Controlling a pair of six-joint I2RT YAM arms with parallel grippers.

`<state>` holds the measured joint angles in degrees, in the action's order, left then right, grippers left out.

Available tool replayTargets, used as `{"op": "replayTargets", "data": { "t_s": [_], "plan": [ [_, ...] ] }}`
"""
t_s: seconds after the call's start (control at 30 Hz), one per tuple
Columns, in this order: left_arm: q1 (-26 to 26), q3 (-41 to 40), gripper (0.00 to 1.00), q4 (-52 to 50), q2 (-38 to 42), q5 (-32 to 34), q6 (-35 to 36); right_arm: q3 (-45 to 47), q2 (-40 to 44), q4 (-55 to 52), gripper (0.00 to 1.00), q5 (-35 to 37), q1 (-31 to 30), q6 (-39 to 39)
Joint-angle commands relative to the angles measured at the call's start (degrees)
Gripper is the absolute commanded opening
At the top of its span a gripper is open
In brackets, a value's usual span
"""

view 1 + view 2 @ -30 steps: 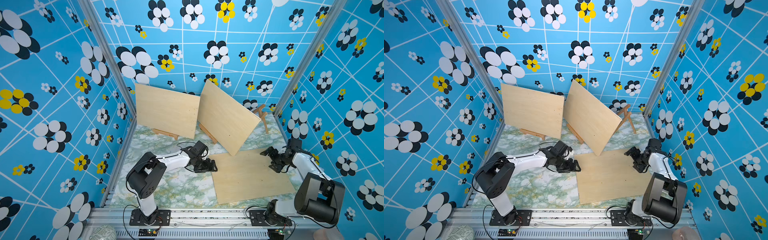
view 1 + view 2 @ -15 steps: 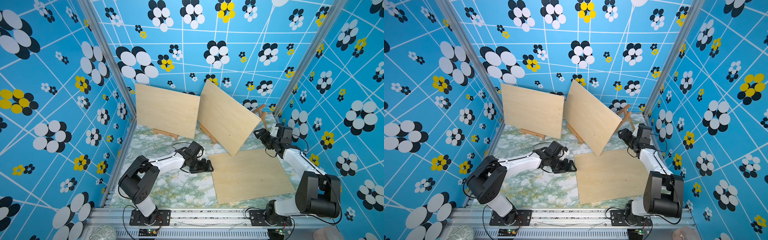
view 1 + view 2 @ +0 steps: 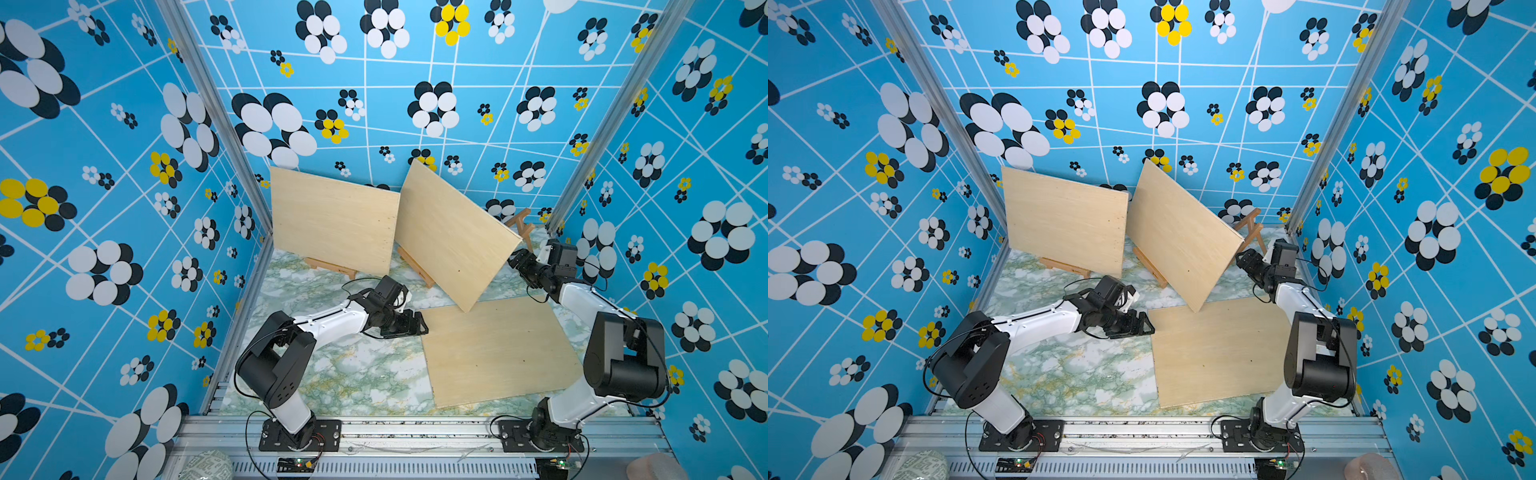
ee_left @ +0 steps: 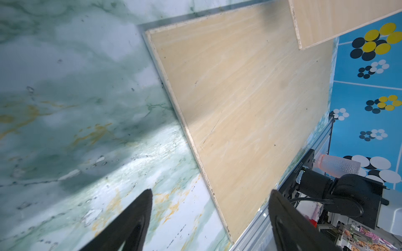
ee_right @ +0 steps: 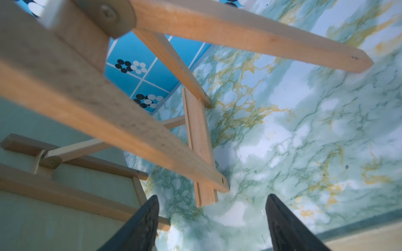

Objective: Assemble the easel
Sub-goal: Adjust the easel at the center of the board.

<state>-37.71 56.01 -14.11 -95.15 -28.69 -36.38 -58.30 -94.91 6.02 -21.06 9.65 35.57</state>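
A bare wooden easel (image 3: 521,220) (image 3: 1250,226) stands in the back right corner. My right gripper (image 3: 515,259) (image 3: 1241,255) is open just in front of it. In the right wrist view the easel's front leg (image 5: 134,130) and ledge (image 5: 198,141) lie ahead of the right gripper (image 5: 212,196), with nothing between its fingers. A plywood board (image 3: 498,349) (image 3: 1221,349) lies flat on the table. My left gripper (image 3: 422,326) (image 3: 1148,326) is open at the board's back-left corner. In the left wrist view the left gripper (image 4: 211,192) straddles the flat board's (image 4: 239,97) edge without touching it.
Two more boards rest on easels at the back: one upright on the left (image 3: 332,224), one tilted in the middle (image 3: 453,237) with its low corner over the flat board. The tilted board's back (image 5: 65,206) is close beside my right gripper. Patterned walls enclose the marble table (image 3: 353,374).
My right arm has swung from the flat board's right edge to the back corner, up to the bare easel, and its jaws have narrowed a little. The left gripper has stayed by the board's corner.
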Motion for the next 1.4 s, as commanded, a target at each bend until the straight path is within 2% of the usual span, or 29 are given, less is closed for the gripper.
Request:
{"op": "replayTargets", "data": {
  "t_s": [0.0, 0.33, 0.5, 0.57, 0.77, 0.83, 0.97, 1.0, 1.07, 1.2, 1.37],
  "plan": [
    [0.70, 0.56, 0.86, -1.49, 0.20, 0.69, 1.24, -2.83, -2.67, 4.24, 0.76, 0.63, -0.27, -0.26],
    [2.20, -1.34, 0.86, -0.99, -0.21, 0.04, 1.39, -4.72, -8.79, 12.08, 0.70, 0.75, -1.82, -0.51],
    [2.60, -1.38, 0.85, -0.61, -1.06, -0.57, 1.57, -4.48, -10.35, 16.46, 0.53, 0.65, -2.10, -1.04],
    [2.73, -1.49, 0.86, -0.42, -1.30, -0.73, 1.53, -5.14, -11.02, 16.27, 0.51, 0.82, -2.05, -1.45],
    [3.57, -2.38, 0.85, -0.09, -1.11, -1.27, 1.69, -6.84, -11.97, 13.87, 0.33, 0.86, -2.12, -4.85],
    [3.94, -2.74, 0.85, -0.15, -0.68, -1.35, 1.91, -7.14, -11.26, 11.19, 0.30, 1.10, -2.08, -7.83],
    [4.58, -3.52, 0.85, -0.21, 0.13, -1.54, 2.24, -7.44, -9.45, 5.55, 0.11, -0.48, -1.63, -15.33],
    [4.75, -3.60, 0.85, -0.22, 0.13, -1.70, 2.36, -7.74, -9.05, 3.48, 0.00, -0.73, -1.35, -17.34],
    [4.93, -3.54, 0.85, -0.31, -0.06, -1.97, 2.58, -7.63, -8.22, 1.26, 0.00, -1.24, -0.60, -19.32],
    [4.99, -2.85, 0.85, -0.66, -0.34, -2.33, 3.07, -7.39, -7.79, -0.37, 0.00, -6.95, 1.60, -20.53],
    [5.11, -1.62, 0.85, -2.00, -0.71, -2.60, 3.90, -12.44, -9.37, -14.74, 0.00, -10.48, 1.80, -29.98]
  ]
}}
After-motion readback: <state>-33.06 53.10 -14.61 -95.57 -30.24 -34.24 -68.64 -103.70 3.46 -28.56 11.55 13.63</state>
